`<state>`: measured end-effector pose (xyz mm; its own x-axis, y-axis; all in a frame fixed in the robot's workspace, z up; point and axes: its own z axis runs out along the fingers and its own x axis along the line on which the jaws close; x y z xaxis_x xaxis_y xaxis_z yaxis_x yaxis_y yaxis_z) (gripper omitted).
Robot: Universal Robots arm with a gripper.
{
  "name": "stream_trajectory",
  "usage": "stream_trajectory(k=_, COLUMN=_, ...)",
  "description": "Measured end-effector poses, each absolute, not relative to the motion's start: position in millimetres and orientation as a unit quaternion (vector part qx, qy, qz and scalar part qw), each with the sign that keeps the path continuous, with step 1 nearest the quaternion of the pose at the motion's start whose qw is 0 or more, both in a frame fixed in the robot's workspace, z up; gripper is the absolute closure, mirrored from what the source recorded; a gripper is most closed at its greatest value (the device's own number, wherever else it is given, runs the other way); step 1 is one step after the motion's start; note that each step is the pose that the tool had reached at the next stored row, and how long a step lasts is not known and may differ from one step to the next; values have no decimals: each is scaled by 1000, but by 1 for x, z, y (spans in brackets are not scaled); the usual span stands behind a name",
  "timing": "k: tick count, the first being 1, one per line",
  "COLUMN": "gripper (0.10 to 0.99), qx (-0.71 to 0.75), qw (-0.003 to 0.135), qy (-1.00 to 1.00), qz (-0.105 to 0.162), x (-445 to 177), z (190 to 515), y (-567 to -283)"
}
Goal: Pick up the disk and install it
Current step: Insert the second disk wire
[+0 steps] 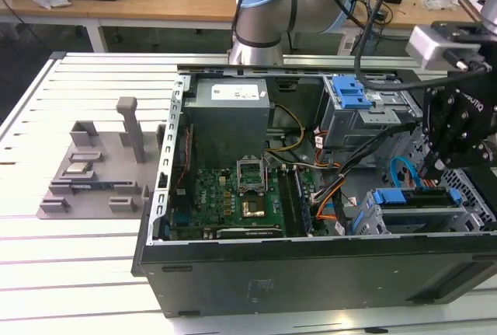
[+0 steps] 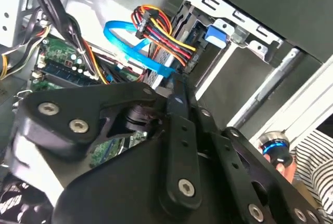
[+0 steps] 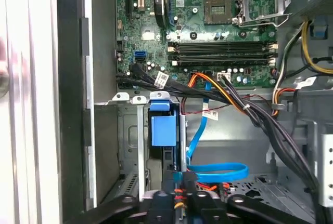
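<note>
The disk (image 1: 415, 212) lies in the drive cage at the case's corner on the exterior view's right, its blue bracket along its upper edge. In the first wrist view the bracket's blue tab (image 3: 163, 129) stands in the cage slot. My gripper (image 1: 429, 170) hangs just above that cage. Its black fingers come near each other at the tips in both wrist views, close to the blue tab, and my gripper (image 3: 177, 182) (image 2: 177, 86) is part open with nothing seen between the fingers.
The open computer case (image 1: 311, 273) holds a motherboard (image 1: 233, 195), a power supply (image 1: 229, 117) and a second cage with a blue latch (image 1: 349, 92). A blue flat cable (image 3: 218, 172) and wire bundles run beside the fingers. A grey fixture (image 1: 93, 172) sits on the exterior view's left.
</note>
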<state>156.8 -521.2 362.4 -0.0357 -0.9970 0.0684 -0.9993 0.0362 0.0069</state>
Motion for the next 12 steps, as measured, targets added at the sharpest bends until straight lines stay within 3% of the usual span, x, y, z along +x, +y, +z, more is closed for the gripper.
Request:
stream_trajectory(k=2, gripper=980, qx=694, qw=27, qy=-719, qz=21, x=157, z=368, y=-521)
stream_trajectory(k=4, gripper=980, qx=694, qw=27, qy=-719, qz=21, x=157, z=382, y=-521)
stream_trajectory(k=12, gripper=980, qx=694, qw=27, qy=-719, qz=21, x=157, z=385, y=-521)
